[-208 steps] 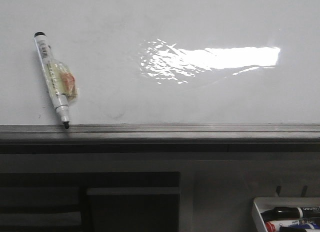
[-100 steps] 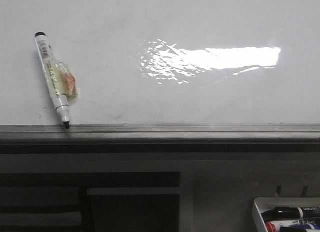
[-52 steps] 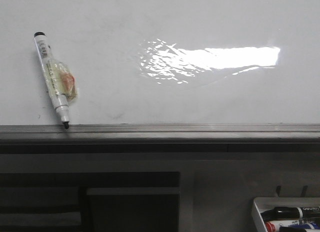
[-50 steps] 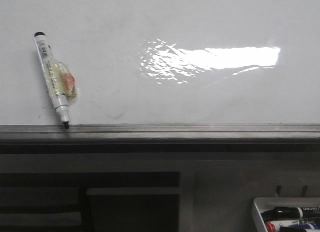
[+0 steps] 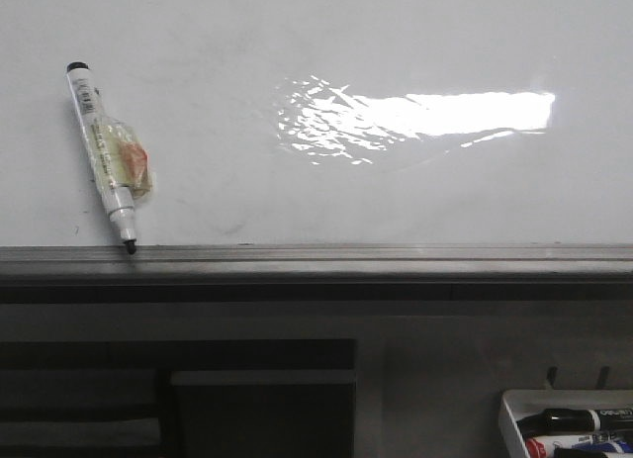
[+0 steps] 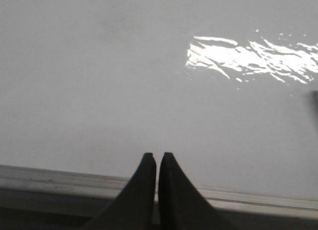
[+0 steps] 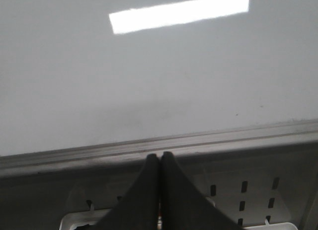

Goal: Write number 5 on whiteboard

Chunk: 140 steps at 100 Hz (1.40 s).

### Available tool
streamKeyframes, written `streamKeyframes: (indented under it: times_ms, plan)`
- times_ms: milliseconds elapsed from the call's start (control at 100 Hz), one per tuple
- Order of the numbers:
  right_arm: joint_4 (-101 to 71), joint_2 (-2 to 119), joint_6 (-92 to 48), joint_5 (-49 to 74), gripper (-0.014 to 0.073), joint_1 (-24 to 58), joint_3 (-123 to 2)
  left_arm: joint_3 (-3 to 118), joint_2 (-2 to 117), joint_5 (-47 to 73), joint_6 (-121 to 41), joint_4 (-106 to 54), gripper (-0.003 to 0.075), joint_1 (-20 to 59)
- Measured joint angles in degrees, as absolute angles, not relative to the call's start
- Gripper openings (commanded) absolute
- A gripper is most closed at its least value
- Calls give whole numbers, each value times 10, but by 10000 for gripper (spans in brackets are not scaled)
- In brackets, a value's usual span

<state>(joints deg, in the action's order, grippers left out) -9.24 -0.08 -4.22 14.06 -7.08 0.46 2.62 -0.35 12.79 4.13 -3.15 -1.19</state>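
Front view: the whiteboard [image 5: 326, 43] fills the upper part, glossy white, with a bright glare patch [image 5: 415, 117] right of its middle. No number 5 shows on it; the surface is blank apart from faint smudges. A marker [image 5: 103, 156] lies tilted on the whiteboard far left of the glare, its black tip touching the grey edge rail [image 5: 316, 260] that runs along the whiteboard's lower edge. A clear, orange-tinted wrap sits around the marker's middle. Below the rail, toward the right end, a small white tray [image 5: 514, 418] holds several markers. Neither arm shows here.

Left wrist view: the left gripper [image 6: 157, 160] hangs over the rail, the whiteboard beyond it, and its jaws are pressed almost together with nothing between them.

Right wrist view: the right gripper [image 7: 159, 159] sits at the rail too, its jaws closed tip to tip and holding nothing; the perforated tray rim lies beneath.
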Motion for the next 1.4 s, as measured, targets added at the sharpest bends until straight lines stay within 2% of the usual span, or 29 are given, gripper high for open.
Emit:
streamKeyframes:
  times_ms: [400, 510, 540, 550, 560, 630, 690, 850, 1010, 1150, 1400]
  plan:
    - [-135, 149, -42, 157, -61, -71, -53, 165, 133, 225, 41, -27, -1, -12]
    - [-135, 173, -42, 145, -61, -71, -57, 168, 148, 212, 41, -27, 151, -12]
    - [-135, 177, -42, 143, -61, -71, -57, 168, 152, 206, 41, -27, 206, -10]
    - [-135, 178, -42, 143, -61, -71, -57, 168, 153, 203, 41, -27, 250, -11]
    - [-135, 178, -42, 142, -61, -71, -57, 168, 154, 202, 41, -27, 250, -11]
    - [-135, 182, -42, 137, -61, -71, -57, 168, 157, 188, 41, -29, 398, -11]
    - [-136, 182, -42, 133, -61, -71, -58, 164, 157, 171, 41, -32, 459, -11]
    - [-136, 182, -42, 113, -61, -71, -58, 146, 162, 129, 34, -57, 459, -7]
    - [-136, 182, -42, 104, -61, -51, -58, 145, 183, 122, 0, -84, 459, 36]
    - [-136, 182, -42, 103, -61, -28, -58, 145, 203, 105, -6, -133, 459, 116]
    - [-136, 182, -42, 103, -61, -24, -58, 145, 247, 31, -8, -119, 459, 259]
